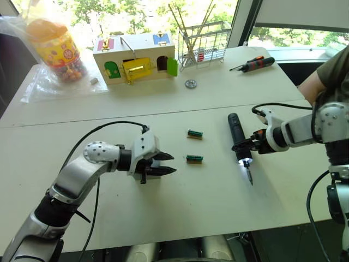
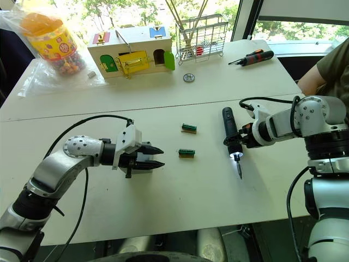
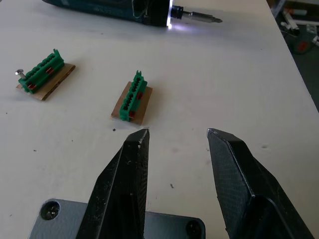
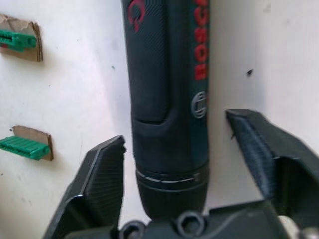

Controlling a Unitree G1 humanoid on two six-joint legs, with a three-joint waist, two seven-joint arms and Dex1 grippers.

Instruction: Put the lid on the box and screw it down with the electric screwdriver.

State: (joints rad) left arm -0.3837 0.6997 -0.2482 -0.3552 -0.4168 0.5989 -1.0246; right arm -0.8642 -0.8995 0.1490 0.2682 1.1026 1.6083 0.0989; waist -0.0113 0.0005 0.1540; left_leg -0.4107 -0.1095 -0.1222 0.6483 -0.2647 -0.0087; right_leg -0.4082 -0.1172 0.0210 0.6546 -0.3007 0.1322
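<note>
The electric screwdriver [image 1: 236, 136] lies on the white table at the right with its tip light on and its bit pointing toward the front edge. My right gripper [image 4: 175, 128] is open and straddles its black body, one finger on each side with a small gap. At centre left, my left gripper [image 1: 169, 164] is open with nothing between its fingertips [image 3: 137, 144]. A grey plastic piece with corner screws [image 3: 55, 219] shows under the base of those fingers. I cannot tell whether it is the lid or the box.
Two green terminal blocks on cardboard [image 1: 194, 134] [image 1: 194, 159] lie between the grippers. At the back stand a wooden house-shaped box [image 1: 134, 61], a sweets jar [image 1: 54, 46] and a wire rack [image 1: 203, 43]. A hand screwdriver [image 1: 253, 64] lies back right, near a person's arm [image 1: 327, 71].
</note>
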